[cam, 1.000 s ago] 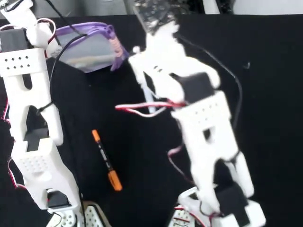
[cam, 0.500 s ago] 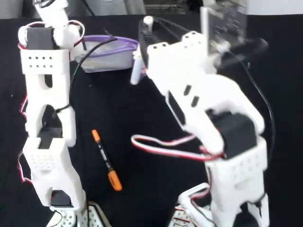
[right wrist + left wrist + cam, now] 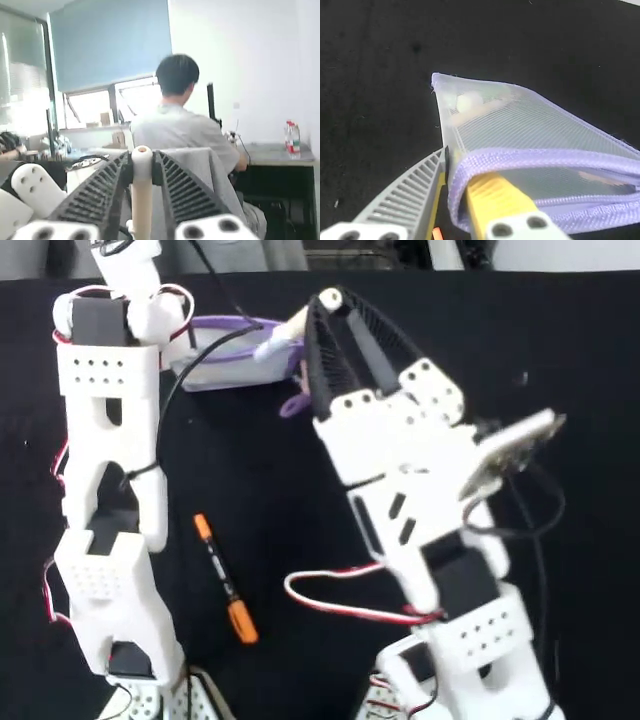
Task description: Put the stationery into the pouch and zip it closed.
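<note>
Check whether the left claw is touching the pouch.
Touching. In the left wrist view the left claw is shut on the pouch, with the purple zip edge pinched in its grip.

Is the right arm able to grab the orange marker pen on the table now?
Probably not yet. The right gripper is raised and shut on a white stick. The orange marker pen lies uncovered on the black table, so it looks reachable once that stick is dropped.
</note>
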You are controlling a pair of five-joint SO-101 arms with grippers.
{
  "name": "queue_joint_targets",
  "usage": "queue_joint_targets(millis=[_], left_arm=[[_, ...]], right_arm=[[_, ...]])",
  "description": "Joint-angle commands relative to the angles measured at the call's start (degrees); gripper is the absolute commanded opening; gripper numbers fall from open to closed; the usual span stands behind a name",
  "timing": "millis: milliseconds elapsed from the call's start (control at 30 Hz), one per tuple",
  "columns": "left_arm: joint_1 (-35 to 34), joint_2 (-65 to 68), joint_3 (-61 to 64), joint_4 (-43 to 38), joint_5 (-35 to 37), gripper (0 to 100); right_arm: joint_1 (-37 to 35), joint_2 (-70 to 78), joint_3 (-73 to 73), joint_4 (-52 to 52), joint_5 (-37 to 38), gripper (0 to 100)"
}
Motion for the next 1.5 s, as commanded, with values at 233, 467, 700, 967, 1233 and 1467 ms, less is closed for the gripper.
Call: queue_joint_targets(millis=[233,467,700,967,1233,1467], left_arm=[[1.5,-0.8,-1.0,0.3,-0.3,3],[1.3,-0.8,-1.0,0.3,-0.3,3],[1.0,-0.8,-1.0,0.3,-0.3,3],[-1.1,-0.3,-1.3,0.1,-0.2,3],[-10.3,-0.3,-1.5,-2.5,6.4,3],[-17.1,-0.7,-1.5,-2.5,15.7,3]], right_arm=[[0.8,7.5,8.0,-22.9,-0.3,1.1],[0.8,20.8,8.1,-29.0,0.1,1.1],[0.2,26.8,8.2,-29.1,0.0,12.3],[-3.8,20.4,8.2,-20.7,7.2,29.9],[-4.2,-2.5,5.1,2.9,9.2,27.9],[-11.0,-6.9,-8.4,31.0,11.6,27.9]])
